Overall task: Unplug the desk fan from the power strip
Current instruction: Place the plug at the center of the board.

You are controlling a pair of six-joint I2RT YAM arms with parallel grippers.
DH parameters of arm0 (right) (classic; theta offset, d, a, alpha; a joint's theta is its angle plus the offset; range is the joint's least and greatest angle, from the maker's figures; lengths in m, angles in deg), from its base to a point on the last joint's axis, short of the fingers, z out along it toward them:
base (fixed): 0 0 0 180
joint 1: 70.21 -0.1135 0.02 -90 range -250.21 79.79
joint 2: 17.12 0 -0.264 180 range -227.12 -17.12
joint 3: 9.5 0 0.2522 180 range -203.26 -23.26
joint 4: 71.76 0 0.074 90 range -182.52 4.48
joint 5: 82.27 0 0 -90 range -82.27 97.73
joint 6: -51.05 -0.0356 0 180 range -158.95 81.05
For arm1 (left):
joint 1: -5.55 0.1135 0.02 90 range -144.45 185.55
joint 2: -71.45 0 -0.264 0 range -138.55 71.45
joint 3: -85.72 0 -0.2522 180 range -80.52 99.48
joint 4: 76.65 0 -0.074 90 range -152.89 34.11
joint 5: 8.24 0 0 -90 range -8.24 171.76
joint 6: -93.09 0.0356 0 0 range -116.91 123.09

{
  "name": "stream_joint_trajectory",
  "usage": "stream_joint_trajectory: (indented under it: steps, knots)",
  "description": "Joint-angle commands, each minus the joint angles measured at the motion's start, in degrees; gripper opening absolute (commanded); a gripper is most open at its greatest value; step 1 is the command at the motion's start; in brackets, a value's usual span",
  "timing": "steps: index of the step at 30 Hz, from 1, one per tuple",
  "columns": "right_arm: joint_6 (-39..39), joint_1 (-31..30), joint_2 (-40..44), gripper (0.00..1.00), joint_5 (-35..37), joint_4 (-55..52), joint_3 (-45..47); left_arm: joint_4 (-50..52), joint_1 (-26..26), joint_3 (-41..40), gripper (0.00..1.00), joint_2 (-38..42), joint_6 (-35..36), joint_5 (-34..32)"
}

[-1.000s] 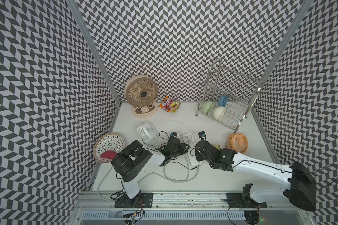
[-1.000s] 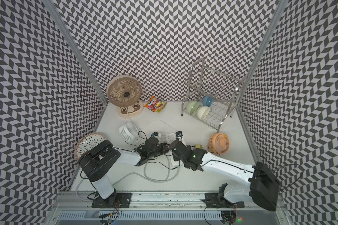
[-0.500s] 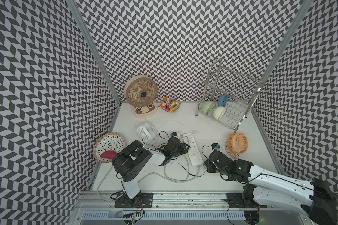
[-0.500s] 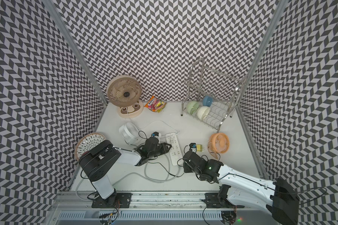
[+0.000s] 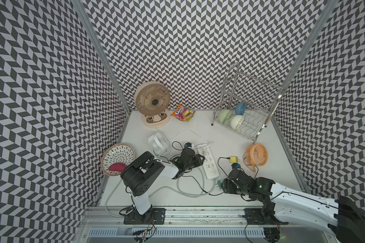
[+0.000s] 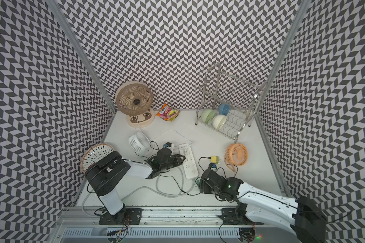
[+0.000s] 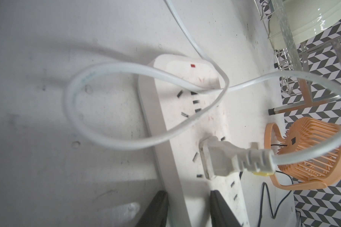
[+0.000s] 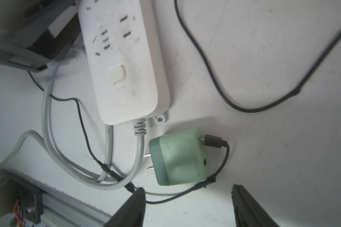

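Observation:
The white power strip (image 5: 208, 162) lies mid-table, and my left gripper (image 5: 200, 158) is part open over it, one finger (image 7: 158, 208) against its side. One white plug (image 7: 220, 157) with a flat white cord still sits in a socket. A green plug adapter (image 8: 182, 157) lies loose on the table by the strip's cord end, prongs bare, with a thin black cable attached. My right gripper (image 8: 187, 196) hangs open just short of it, touching nothing. The small white desk fan (image 5: 158, 143) stands behind the left arm.
An orange fan (image 5: 256, 155) with a loose yellow adapter (image 5: 233, 165) stands at the right. A beige fan (image 5: 153, 103) and a snack bag (image 5: 182, 110) are at the back, with a dish rack (image 5: 259, 128) at back right. A woven basket (image 5: 105, 155) sits at the left. Cords loop near the front.
My right gripper pulled back from the strip toward the front with the green adapter, then opened and let it go on the table. The left gripper has not moved.

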Motion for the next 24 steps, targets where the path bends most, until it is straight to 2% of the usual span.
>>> stream_joint_trajectory:
  steps: [1,6,9,13,18,22,24]
  knots:
    - [-3.5,0.3,2.8,0.73,8.0,-4.6,-2.5,18.0,-0.9,-3.2,0.4,-3.6,1.4,-0.8]
    - [2.8,0.3,3.5,0.7,9.6,0.3,-5.4,17.8,-1.1,-3.2,0.4,-2.9,1.4,-0.8]
    - [11.9,0.3,0.8,0.69,3.7,10.3,-6.9,18.1,-1.3,-3.0,0.4,-2.2,1.2,-1.1]
    - [16.8,0.4,-6.3,0.7,-0.2,20.7,-10.7,18.5,-1.4,-2.0,0.42,-1.6,1.4,-0.9]
    - [21.6,3.6,-18.2,0.67,3.8,19.9,-20.2,19.1,-1.4,-0.8,0.42,-0.7,1.3,-0.6]
    - [25.8,8.2,-26.7,0.62,-1.3,17.8,-26.9,20.1,-1.6,-1.5,0.4,4.5,0.1,-3.6]
    - [27.5,8.7,-30.4,0.62,-2.0,16.4,-29.6,23.0,-1.8,-1.0,0.4,8.4,-0.2,-5.7]
